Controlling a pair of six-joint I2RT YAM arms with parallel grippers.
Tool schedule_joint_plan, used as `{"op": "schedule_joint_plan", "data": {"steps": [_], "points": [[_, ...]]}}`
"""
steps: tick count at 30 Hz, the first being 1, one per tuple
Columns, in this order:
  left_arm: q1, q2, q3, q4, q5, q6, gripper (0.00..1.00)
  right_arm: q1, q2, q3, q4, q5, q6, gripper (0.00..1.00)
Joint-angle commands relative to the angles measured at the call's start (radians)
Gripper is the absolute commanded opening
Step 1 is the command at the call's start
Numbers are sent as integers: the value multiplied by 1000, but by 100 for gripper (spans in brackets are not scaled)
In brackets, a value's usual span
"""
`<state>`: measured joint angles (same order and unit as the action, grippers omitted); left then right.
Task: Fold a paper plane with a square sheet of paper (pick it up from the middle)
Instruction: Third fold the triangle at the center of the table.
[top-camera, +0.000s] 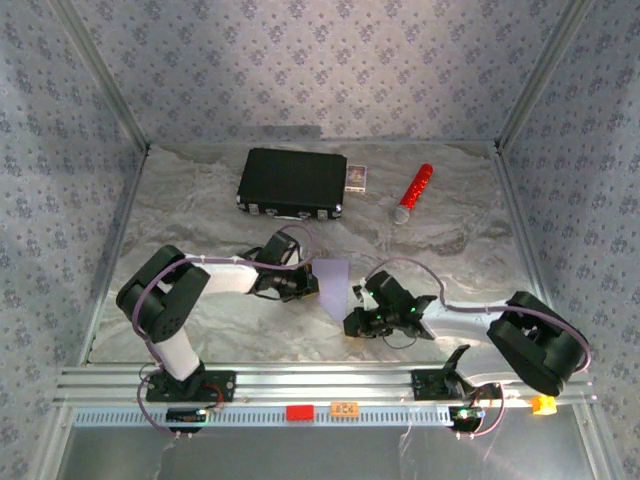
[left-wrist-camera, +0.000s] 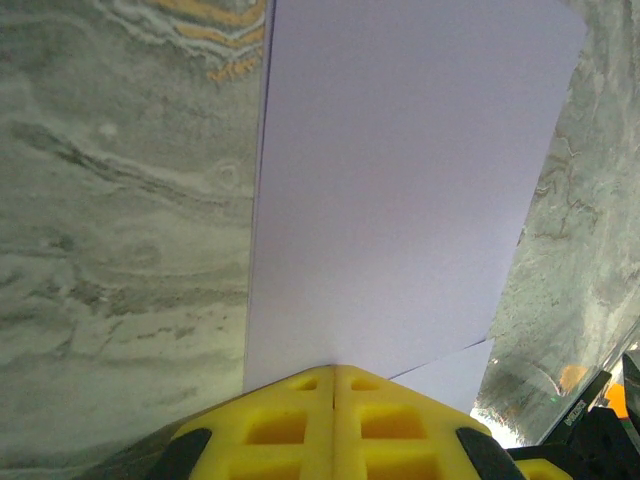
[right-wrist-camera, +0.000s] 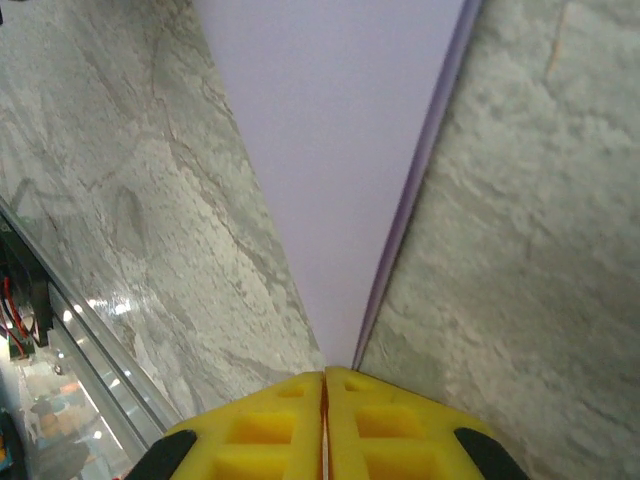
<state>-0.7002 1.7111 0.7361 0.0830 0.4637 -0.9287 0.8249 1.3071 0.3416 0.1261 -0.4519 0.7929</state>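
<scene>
Lying between both arms mid-scene, on the counter (top-camera: 200, 205), the square sheet of paper (top-camera: 333, 283) looks doubled over, with 2 layers showing at its edge. Left gripper (left-wrist-camera: 333, 372) pinches its left edge and right gripper (right-wrist-camera: 324, 375) is at its right, still slightly open. Likely purpose: keeping the fold taut and aligned for creasing. Black case (top-camera: 292, 182) sits far, well apart.

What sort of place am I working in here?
Probably a purpose-built recording booth: patterned wall panels close three sides, metal frame posts stand at the corners, and the marble-look table carries an aluminium rail with the left arm and right arm bolted on.
</scene>
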Motion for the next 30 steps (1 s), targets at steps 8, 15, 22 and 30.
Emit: {"op": "schedule_joint_plan", "data": {"steps": [8, 15, 22, 30], "points": [[-24, -29, -102, 40, -87, -112, 0, -40, -137, 78, -234, 185, 9, 15], [-88, -182, -144, 47, -206, -143, 10, -84, -138, 112, -194, 230, 35, 35], [-89, -338, -146, -73, -331, -82, 32, -103, -52, 127, -34, 125, 46, 43], [-18, -346, -168, -68, -271, -67, 38, -110, 63, 148, 69, 72, 46, 42]]}}
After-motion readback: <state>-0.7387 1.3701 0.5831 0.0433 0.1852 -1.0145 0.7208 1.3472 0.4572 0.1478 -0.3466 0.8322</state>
